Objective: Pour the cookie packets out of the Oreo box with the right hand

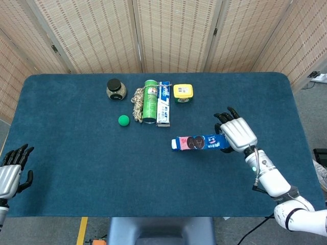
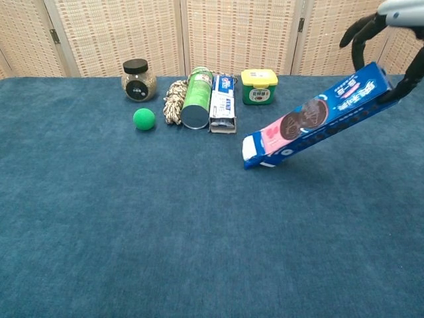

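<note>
Nearest to the robot, the left hand waits at the front left edge of the worktop, holding nothing, with its fingers apart and a little curled.

A bit further, on the right side, the right hand holds the Oreo box by its far end; the thumb is on the near side of the box and the other fingers are on its far side. The box is tilted, with the gripped end high and the open end low, just above the blue cloth or touching it; I cannot tell which. No cookie packets are visible outside the box yet, so I judge the pouring has only begun.

The box is thin cardboard, light and long, and it can bend or crush if squeezed hard. The closed end is a good place to hold, since the mouth stays free. The packets inside probably slide easily, but they may stick at the flaps, so a steeper tilt or a small shake may be needed.

Further back stand a green ball, a coil of rope, a green can, a toothpaste box, a glass jar and a yellow tub.
</note>
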